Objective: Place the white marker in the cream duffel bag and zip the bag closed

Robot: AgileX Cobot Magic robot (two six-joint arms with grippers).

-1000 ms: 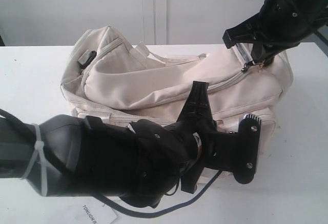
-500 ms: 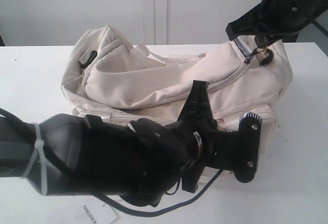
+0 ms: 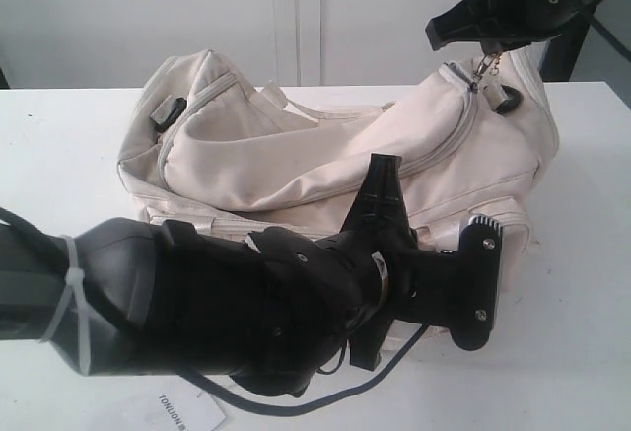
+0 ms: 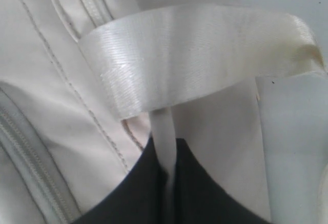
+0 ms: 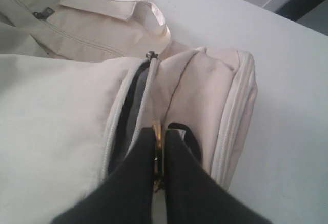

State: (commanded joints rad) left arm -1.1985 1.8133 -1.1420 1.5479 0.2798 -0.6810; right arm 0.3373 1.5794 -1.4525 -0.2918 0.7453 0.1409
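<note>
— What is the left arm (image 3: 227, 323) like?
— Bulky, glossy black shells, a white zip tie (image 3: 71, 303) round the left end, a thin black cable (image 3: 246, 408) under it.
— And the left tool (image 4: 165, 183)?
— Matte black tapered fingers. Its black block (image 3: 478, 283) has two screws (image 3: 488, 245) and a ribbed silver top. The right arm (image 3: 532, 2) is black too.

Flat white table (image 3: 59, 135) carries a large, soft cream fabric duffel bag (image 3: 296, 155) across its middle. A flat white paper tag (image 3: 182, 413) printed "TONLION" lies at the near edge, apart from it.
</note>
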